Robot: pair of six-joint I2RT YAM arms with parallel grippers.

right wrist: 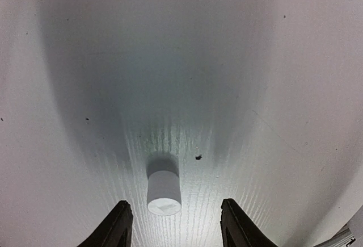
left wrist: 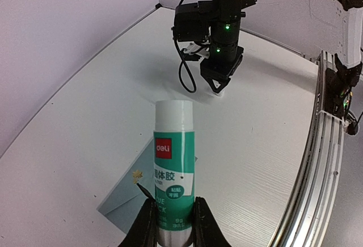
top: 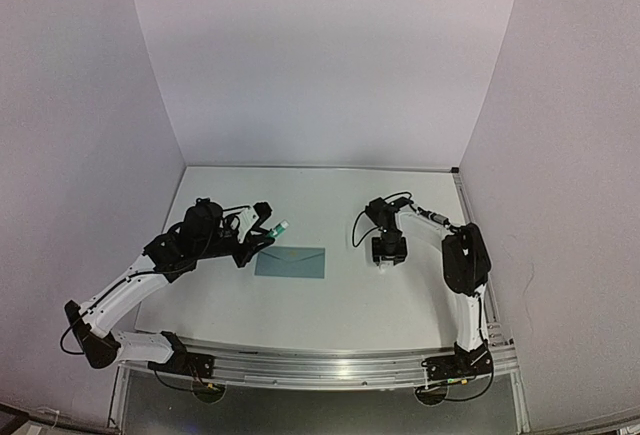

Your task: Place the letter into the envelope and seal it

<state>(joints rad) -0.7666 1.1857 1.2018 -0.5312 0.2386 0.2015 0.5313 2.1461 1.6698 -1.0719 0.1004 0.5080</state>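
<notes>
The teal envelope [top: 290, 262] lies flat on the table, flap side up with a small gold sticker [left wrist: 137, 175]; part of it shows under the left wrist [left wrist: 122, 199]. The letter is out of view. My left gripper [top: 262, 238] [left wrist: 174, 218] is shut on a green-and-white glue stick [left wrist: 174, 162] [top: 277, 228], held just above the envelope's left end. My right gripper [top: 388, 253] [right wrist: 176, 224] points down at the table, open, its fingers [right wrist: 116, 227] standing either side of a small white cap [right wrist: 164, 193] without touching it.
White walls close the table on three sides. A metal rail [top: 330, 363] runs along the near edge with both arm bases on it. A black cable [left wrist: 187, 74] loops off the right arm near its wrist.
</notes>
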